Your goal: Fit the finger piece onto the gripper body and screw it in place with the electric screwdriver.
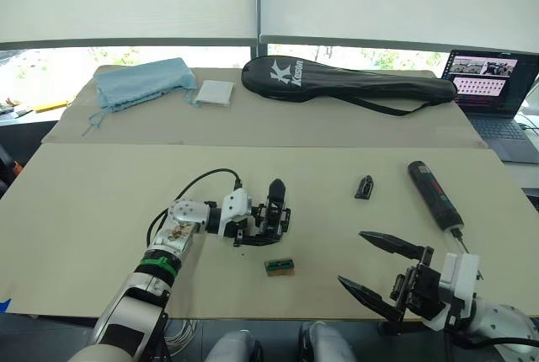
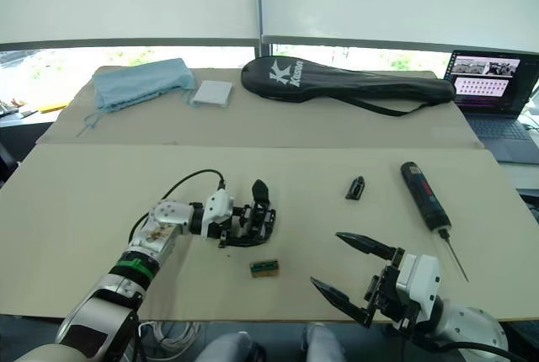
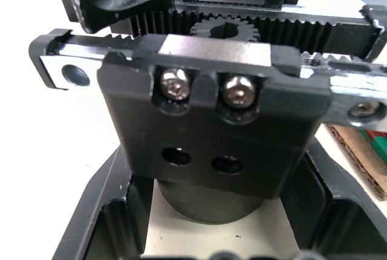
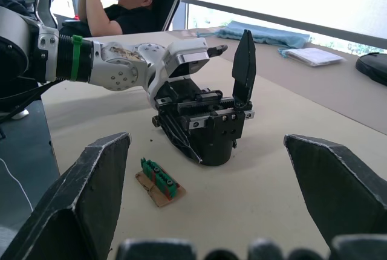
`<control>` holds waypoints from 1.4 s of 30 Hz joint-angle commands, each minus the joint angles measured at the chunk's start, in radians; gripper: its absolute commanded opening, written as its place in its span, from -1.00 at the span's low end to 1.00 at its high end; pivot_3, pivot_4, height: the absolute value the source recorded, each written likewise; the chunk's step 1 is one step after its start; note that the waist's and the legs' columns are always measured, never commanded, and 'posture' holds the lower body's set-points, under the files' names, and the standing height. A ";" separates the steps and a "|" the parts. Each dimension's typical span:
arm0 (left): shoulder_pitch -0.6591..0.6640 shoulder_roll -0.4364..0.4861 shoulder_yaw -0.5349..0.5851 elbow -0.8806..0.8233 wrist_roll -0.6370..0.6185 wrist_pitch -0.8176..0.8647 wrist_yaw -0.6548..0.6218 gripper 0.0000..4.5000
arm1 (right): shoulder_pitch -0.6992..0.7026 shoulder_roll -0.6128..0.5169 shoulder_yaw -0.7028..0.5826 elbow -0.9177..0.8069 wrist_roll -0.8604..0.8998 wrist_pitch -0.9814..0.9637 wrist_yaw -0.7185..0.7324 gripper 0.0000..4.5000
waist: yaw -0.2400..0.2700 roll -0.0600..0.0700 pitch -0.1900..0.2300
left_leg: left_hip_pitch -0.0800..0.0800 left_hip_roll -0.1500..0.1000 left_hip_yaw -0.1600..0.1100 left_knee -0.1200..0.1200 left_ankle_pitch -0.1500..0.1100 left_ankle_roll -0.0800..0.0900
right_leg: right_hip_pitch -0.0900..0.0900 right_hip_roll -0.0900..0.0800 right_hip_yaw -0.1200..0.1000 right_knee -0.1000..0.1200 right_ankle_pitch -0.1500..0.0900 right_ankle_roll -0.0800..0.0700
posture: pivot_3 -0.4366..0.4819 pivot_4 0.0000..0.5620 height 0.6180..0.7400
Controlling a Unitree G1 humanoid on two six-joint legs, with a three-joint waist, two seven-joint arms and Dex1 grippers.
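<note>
A: Right gripper [image 1: 381, 265] sat at the table's [image 1: 101, 210] near edge, about 5 o'clock in the head view, fingers spread wide, nothing between them. Forearm came in low from the near right, fingers aimed toward 10 o'clock.

B: Where was the finger piece from it?

A: Finger piece [image 1: 364, 187] lay loose on the table at roughly 12 o'clock from those fingertips, a bit farther out, long axis running near-to-far with a slight tilt. Right arm was clearly the nearer one. My read: the next pick belonged to the right.

B: Left side?

A: Left gripper [image 1: 271, 215] was clamped on the gripper body [image 4: 211, 128], near table centre. Body stood on its round base, rack and two screw heads facing up toward the wrist camera; one black finger stuck up beside it. Left forearm lay along the table from 7 o'clock. Small green-and-tan box [image 1: 280, 267] sat just on the near side of it.

B: Screwdriver?

A: Electric screwdriver [image 1: 434, 194] lay at 3 o'clock from the finger piece, near it, bit pointing toward the near right edge. Untouched. Racket bag [image 1: 345, 82] and blue cloth [image 1: 143, 82] sat far back, well apart.
</note>
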 commanded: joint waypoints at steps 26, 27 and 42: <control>0.114 0.397 0.336 -0.499 -0.415 0.538 -0.076 0.97 | 0.217 0.151 -0.237 -0.033 0.013 -0.025 -0.156 1.00 | -0.001 -0.001 0.001 | 0.001 0.000 0.000 -0.002 -0.005 -0.008 | -0.002 0.000 0.000 0.000 -0.001 0.001 | -0.05 -0.47 1.00; 0.106 0.400 0.338 -0.518 -0.427 0.565 -0.074 0.97 | 0.199 0.149 -0.239 -0.035 0.010 -0.018 -0.171 1.00 | -0.003 -0.001 0.001 | 0.001 -0.001 0.000 -0.002 -0.005 -0.008 | -0.001 0.000 0.001 0.000 -0.001 0.001 | -0.05 -0.47 1.00; 0.007 0.320 0.321 -0.654 -0.497 0.719 0.047 0.97 | -0.456 -0.353 -0.217 -0.035 0.756 0.991 -0.897 1.00 | -0.034 0.000 0.003 | 0.002 0.003 0.000 -0.004 0.003 -0.021 | -0.002 0.004 0.001 0.004 -0.002 -0.009 | -0.05 -0.47 1.00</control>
